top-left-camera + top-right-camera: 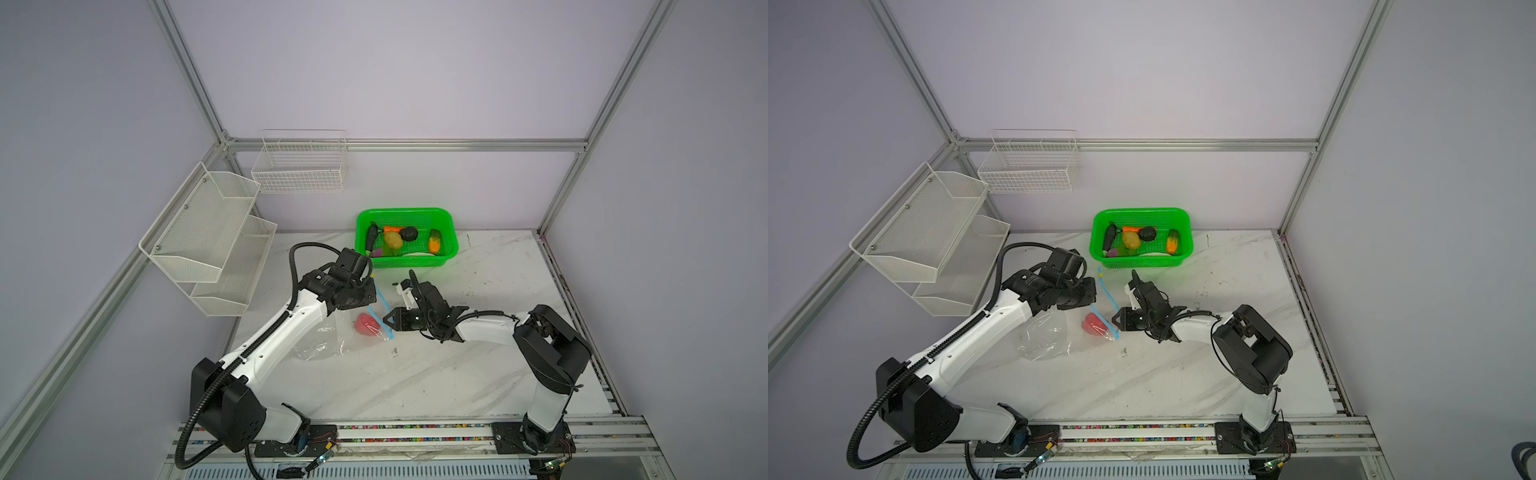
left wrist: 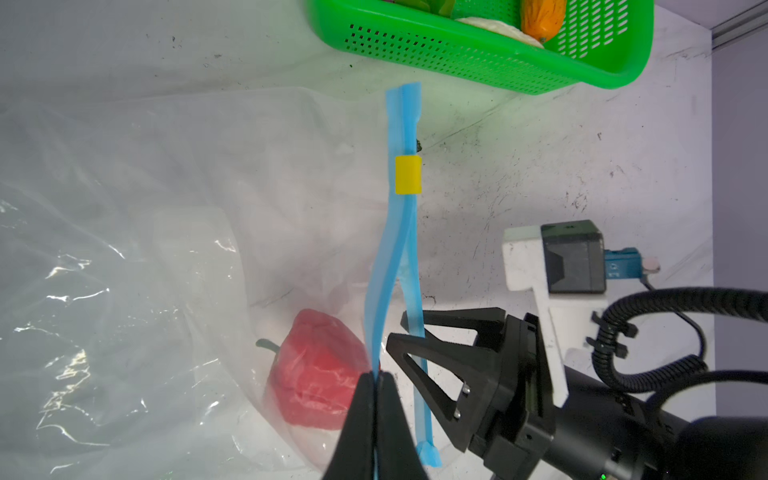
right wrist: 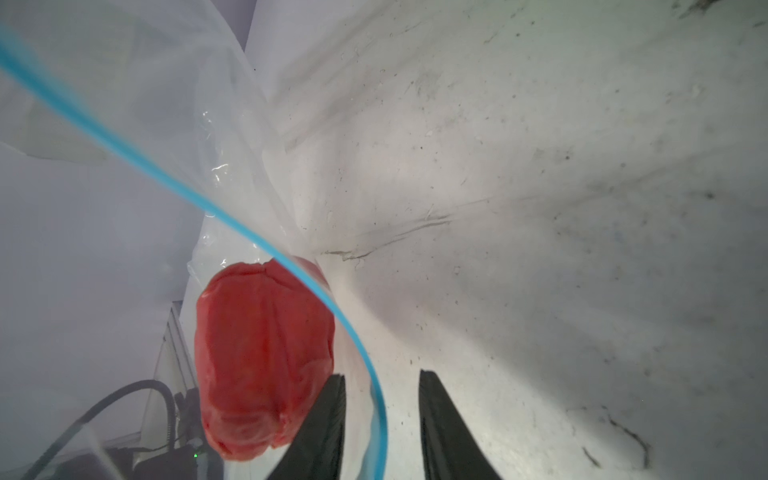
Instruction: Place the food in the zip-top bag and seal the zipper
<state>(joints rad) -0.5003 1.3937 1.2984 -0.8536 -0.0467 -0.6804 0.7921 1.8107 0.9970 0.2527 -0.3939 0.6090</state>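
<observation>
The clear zip-top bag (image 1: pixel 328 336) (image 1: pixel 1046 336) lies on the table with a red pepper (image 1: pixel 365 324) (image 2: pixel 320 374) (image 3: pixel 262 353) inside, near its mouth. The blue zipper (image 2: pixel 405 124) is parted below its yellow slider (image 2: pixel 408 174). My left gripper (image 1: pixel 368 306) (image 2: pixel 377 378) is shut on the upper zipper strip. My right gripper (image 1: pixel 386 322) (image 3: pixel 380 374) is at the bag mouth, its jaws apart, with the lower strip running between them. The other food, among it a yellow potato (image 1: pixel 392 240), dark eggplant (image 1: pixel 371 237) and carrot (image 1: pixel 391 228), lies in the green basket (image 1: pixel 405 211) (image 1: pixel 1142 211).
The green basket stands at the back of the table, just beyond both grippers. White mesh shelves (image 1: pixel 208 232) hang on the left wall and a wire basket (image 1: pixel 299 166) on the back wall. A metal rail (image 1: pixel 415 432) runs along the front edge.
</observation>
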